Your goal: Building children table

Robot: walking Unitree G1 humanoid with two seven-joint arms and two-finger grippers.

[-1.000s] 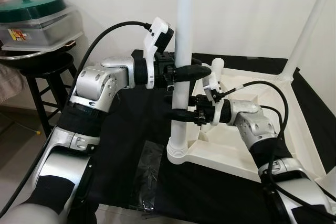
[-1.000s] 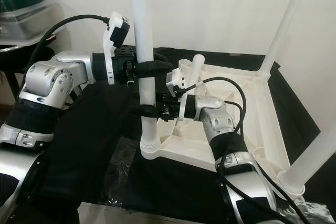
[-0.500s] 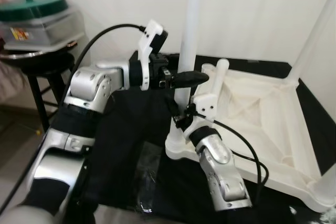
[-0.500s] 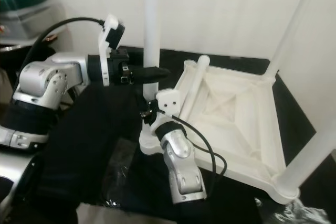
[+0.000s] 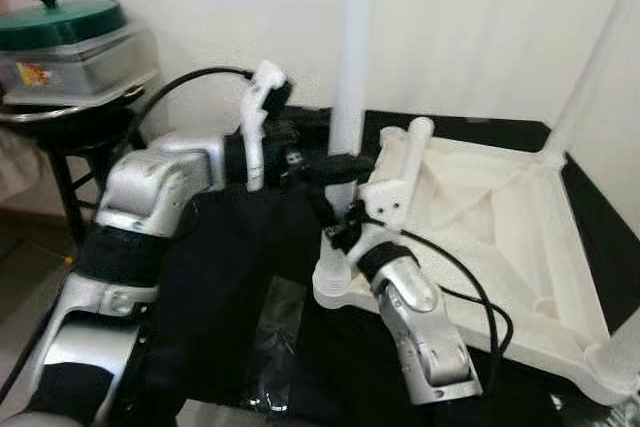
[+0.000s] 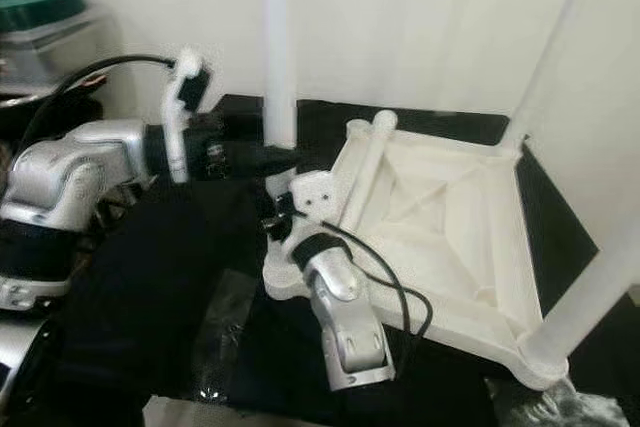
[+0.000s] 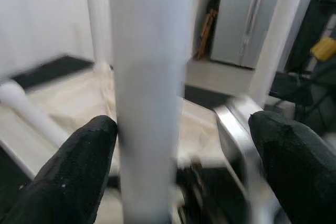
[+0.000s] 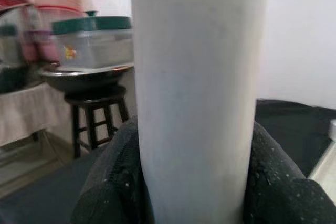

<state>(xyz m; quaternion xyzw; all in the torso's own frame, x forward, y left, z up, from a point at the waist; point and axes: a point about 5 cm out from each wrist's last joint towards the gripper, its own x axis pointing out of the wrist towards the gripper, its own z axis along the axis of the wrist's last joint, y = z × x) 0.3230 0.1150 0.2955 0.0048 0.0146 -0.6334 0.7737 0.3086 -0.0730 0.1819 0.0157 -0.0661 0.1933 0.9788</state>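
The white children's table [image 5: 500, 197] lies upside down on a black cloth. One white leg [image 5: 352, 57] stands upright in its near left corner socket [image 5: 335, 282]. My right gripper [image 5: 336, 227] is shut on this leg low down, and both black fingers [image 8: 110, 182] press against it. My left gripper [image 5: 335, 167] is higher on the leg and open. Its fingers [image 7: 79, 166] are wide apart, with the leg close to one of them. A loose white leg [image 5: 408, 152] leans on the table's rim just behind.
Two more legs stand in the table, at the far right [image 5: 590, 57] and the near right [image 6: 590, 287]. A green-lidded container [image 5: 70, 37] sits on a stool at my left. A clear plastic wrapper [image 5: 275, 332] lies on the cloth in front.
My left gripper has let go of the leg, opened and drawn back to the left. My right gripper stays shut low on the leg with its elbow dropped. The camera has shifted.
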